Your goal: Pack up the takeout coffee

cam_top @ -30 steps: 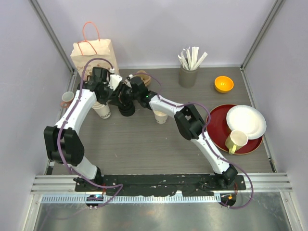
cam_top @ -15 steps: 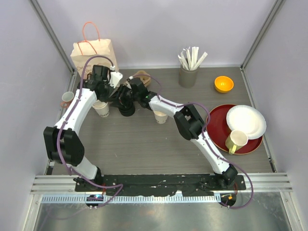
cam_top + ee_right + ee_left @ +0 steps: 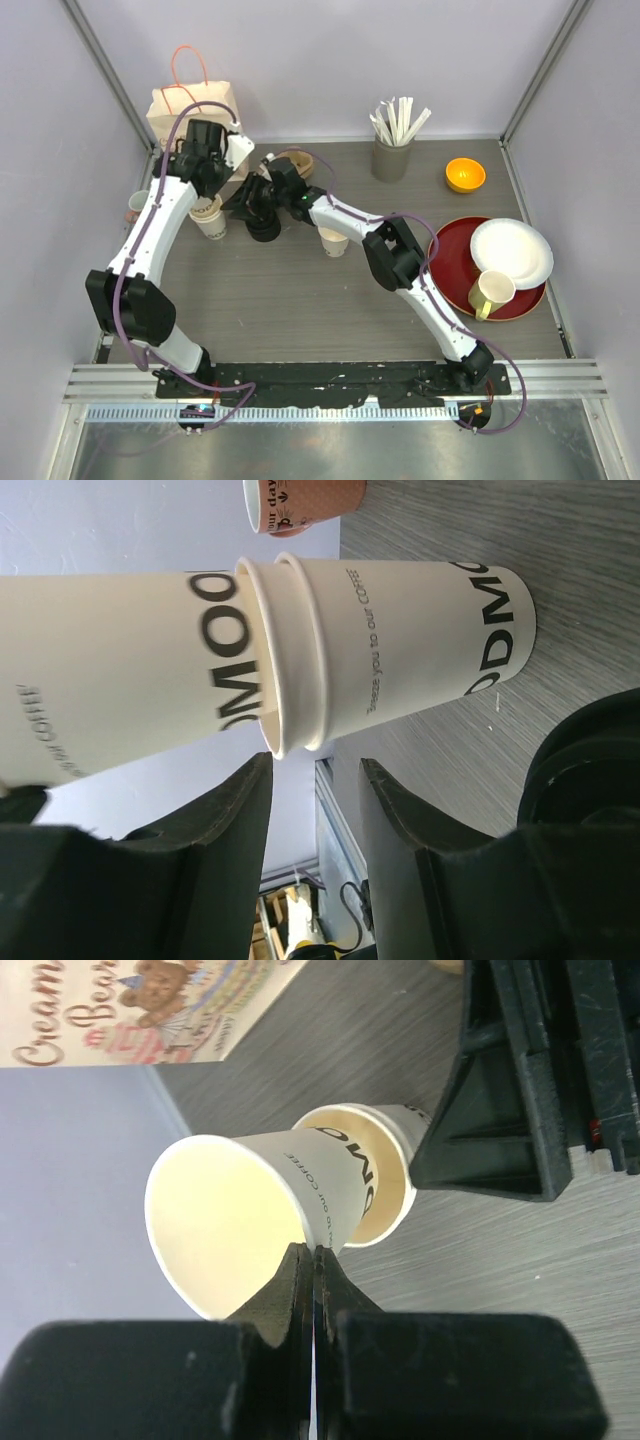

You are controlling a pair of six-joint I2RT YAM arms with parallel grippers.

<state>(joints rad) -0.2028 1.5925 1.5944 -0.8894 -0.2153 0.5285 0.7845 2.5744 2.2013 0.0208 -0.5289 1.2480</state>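
Cup pull at nested stack (image 3: 400, 650)
Found left gripper (image 3: 314, 1255) clamped on rim of top cup (image 3: 230, 1215); right gripper (image 3: 315, 780) half-open, empty, alongside; takeout coffee (image 3: 335, 241) upright mid-table under right forearm.

1. The grey wood-grain table (image 3: 300, 300) carries a paper bag (image 3: 190, 105) at its back left corner.
2. On the left side stand a pink mug (image 3: 138, 203) and a stack of cups (image 3: 213, 228).
3. A single paper cup (image 3: 333, 243) stands upright near the middle.
4. To the right are a grey holder (image 3: 390, 160), an orange bowl (image 3: 465, 175) and a red plate (image 3: 450, 265).
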